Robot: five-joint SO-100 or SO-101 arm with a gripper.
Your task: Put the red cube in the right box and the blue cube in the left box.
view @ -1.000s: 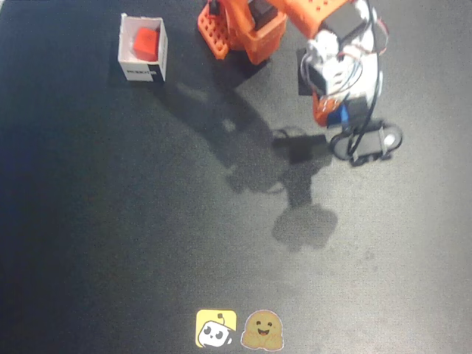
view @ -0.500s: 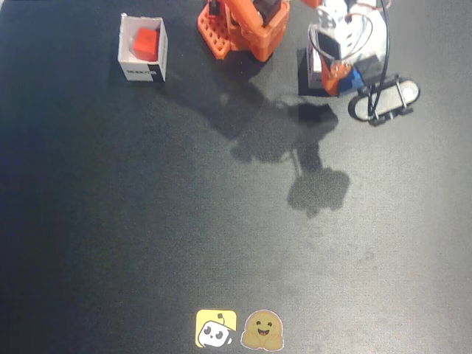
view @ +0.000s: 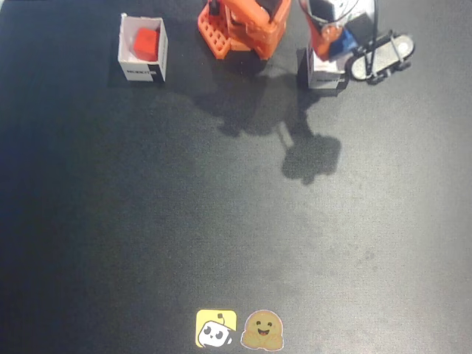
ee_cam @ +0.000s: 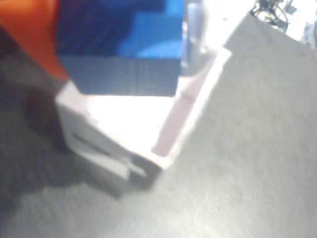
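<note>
Your gripper (view: 335, 40) is clamped on the blue cube (ee_cam: 133, 44), hanging directly over the open white box (ee_cam: 163, 119) near the table's far right edge; the red cube (view: 145, 44) already sits in the far-left box (view: 143, 70)

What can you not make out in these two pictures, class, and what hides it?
- Fixed view: most of the white box at right, hidden by the end effector with the blue cube.
- Fixed view: print on the label of the box holding the red cube, too small.
- Wrist view: whether the blue cube touches the box floor, blurred.
</note>
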